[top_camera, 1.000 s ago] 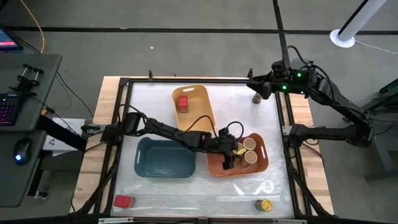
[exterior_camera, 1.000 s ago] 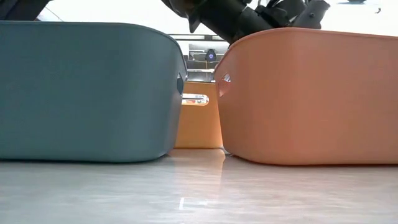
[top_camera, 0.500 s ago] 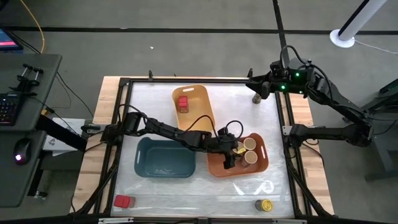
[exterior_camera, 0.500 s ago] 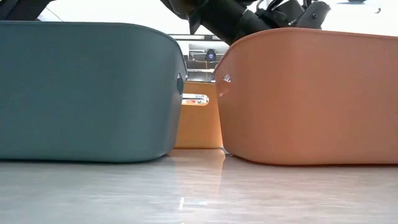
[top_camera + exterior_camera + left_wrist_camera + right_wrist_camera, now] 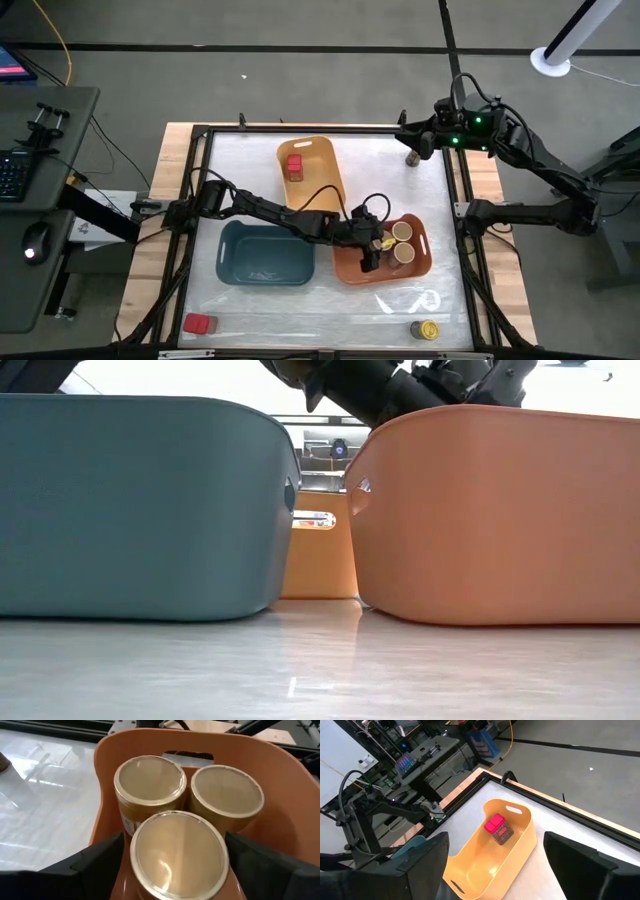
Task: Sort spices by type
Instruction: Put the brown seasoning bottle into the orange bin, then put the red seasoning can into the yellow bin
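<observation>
1. Three bins sit on the surface (image 5: 250, 160): one bin (image 5: 318, 175) toward the far edge, a second bin (image 5: 266, 254) nearer and to its left, and a third bin (image 5: 382, 251) just right of the second.
2. The far bin holds one boxy tin (image 5: 294, 165).
3. The third bin holds three cylindrical jars (image 5: 179, 854) packed together, touching.
4. The left gripper (image 5: 370, 252) reaches into the third bin, one finger either side of the nearest jar.
5. A second boxy tin (image 5: 200, 323) lies at the near left corner.
6. A round jar (image 5: 427, 329) stands at the near right corner.
7. Another round jar (image 5: 412, 156) stands at the far right, just beside the right gripper (image 5: 408, 137).
</observation>
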`<state>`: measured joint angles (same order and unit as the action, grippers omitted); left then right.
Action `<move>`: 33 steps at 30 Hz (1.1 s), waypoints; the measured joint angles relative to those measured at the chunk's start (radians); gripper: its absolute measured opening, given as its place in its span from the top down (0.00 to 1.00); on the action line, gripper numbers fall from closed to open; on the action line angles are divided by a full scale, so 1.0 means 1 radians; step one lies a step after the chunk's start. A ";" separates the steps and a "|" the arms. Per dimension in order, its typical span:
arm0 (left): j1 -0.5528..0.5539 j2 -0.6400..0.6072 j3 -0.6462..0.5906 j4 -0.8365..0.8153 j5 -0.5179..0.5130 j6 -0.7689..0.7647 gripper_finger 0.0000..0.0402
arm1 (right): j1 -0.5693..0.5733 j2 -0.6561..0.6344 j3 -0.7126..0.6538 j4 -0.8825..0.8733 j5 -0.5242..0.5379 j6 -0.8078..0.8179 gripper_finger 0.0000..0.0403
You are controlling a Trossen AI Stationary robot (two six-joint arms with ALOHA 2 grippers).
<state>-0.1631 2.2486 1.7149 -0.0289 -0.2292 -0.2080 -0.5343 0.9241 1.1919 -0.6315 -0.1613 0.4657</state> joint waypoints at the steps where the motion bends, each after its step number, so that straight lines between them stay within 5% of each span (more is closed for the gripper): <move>1: 0.000 0.000 0.000 -0.001 0.005 0.000 0.17 | 0.000 0.000 0.000 0.000 -0.001 0.000 0.21; 8: 0.024 -0.095 0.000 -0.154 0.077 0.066 0.17 | 0.000 0.000 0.000 0.000 -0.015 -0.021 0.21; 23: 0.052 -0.519 -0.042 -0.686 0.059 0.053 0.17 | 0.000 0.000 0.000 -0.021 -0.014 -0.030 0.21; 33: -0.181 -0.836 -0.254 -1.090 0.117 -0.436 0.17 | 0.000 0.001 0.000 -0.057 -0.014 -0.041 0.21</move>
<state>-0.3442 1.4125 1.4610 -1.1189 -0.1124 -0.6435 -0.5339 0.9249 1.1919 -0.6890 -0.1757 0.4248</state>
